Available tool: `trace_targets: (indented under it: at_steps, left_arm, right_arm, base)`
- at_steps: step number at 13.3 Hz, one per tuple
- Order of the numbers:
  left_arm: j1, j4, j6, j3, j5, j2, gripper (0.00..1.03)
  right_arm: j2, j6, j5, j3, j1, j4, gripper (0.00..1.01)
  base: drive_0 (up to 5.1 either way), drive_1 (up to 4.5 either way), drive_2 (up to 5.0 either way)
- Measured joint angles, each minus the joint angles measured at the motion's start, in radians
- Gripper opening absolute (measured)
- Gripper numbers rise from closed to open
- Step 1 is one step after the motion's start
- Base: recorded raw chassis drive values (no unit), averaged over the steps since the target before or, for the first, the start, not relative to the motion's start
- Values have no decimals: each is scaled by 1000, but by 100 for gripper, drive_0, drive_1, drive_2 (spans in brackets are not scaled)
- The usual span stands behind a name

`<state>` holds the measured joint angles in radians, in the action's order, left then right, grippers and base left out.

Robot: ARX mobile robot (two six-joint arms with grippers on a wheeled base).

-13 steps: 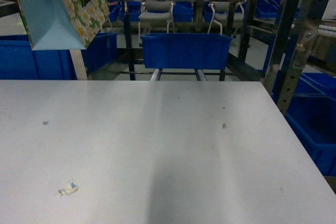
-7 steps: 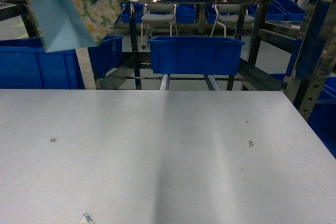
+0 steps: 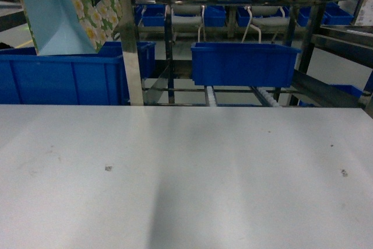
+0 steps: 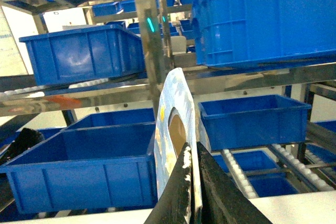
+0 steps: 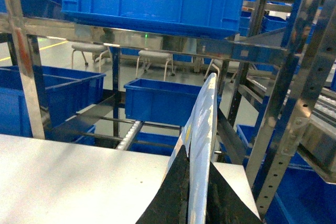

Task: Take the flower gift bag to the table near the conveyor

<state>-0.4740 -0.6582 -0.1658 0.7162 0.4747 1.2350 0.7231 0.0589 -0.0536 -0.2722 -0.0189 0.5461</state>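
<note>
The flower gift bag (image 3: 70,10), pale blue with white and yellow daisies, hangs at the top left of the head view, above the far left edge of the white table (image 3: 186,173). In the left wrist view my left gripper (image 4: 191,153) is shut on the bag's upper edge (image 4: 176,124), seen edge-on. My right gripper (image 5: 197,156) is shut on a thin pale glossy bag edge (image 5: 205,114) over the table's far right corner (image 5: 79,177). That edge and both grippers are out of the head view. The conveyor (image 3: 129,56), a steel rack with white rollers (image 3: 210,94), stands just behind the table.
Blue bins sit on the rack tiers: one centre (image 3: 245,65), a large one at the left (image 3: 64,77), more above (image 4: 262,19). Steel uprights (image 5: 294,103) rise at the right. Chairs (image 3: 186,18) stand beyond the rack. Small specks (image 3: 108,168) dot the tabletop.
The head view has moved closer to the rack and shifted left, so the bins slid right. The paper scrap on the table has dropped out of view. The bag stays at the top left.
</note>
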Motion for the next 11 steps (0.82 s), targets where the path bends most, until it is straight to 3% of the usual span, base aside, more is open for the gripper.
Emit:
trace_targets:
  at_steps: [1, 7, 11]
  left_arm:
    - [2, 1, 0, 0, 2, 0, 2]
    - [1, 1, 0, 0, -1, -2, 2]
    - [1, 1, 0, 0, 1, -2, 2]
  right_arm:
    - [0, 0, 0, 0, 0, -2, 3]
    - [5, 0, -4, 1, 3, 13, 3]
    - [299, 21, -68, 9, 29, 283, 3]
  base:
    - [-420, 363, 69]
    - [-7, -7, -7]
    - [0, 0, 0]
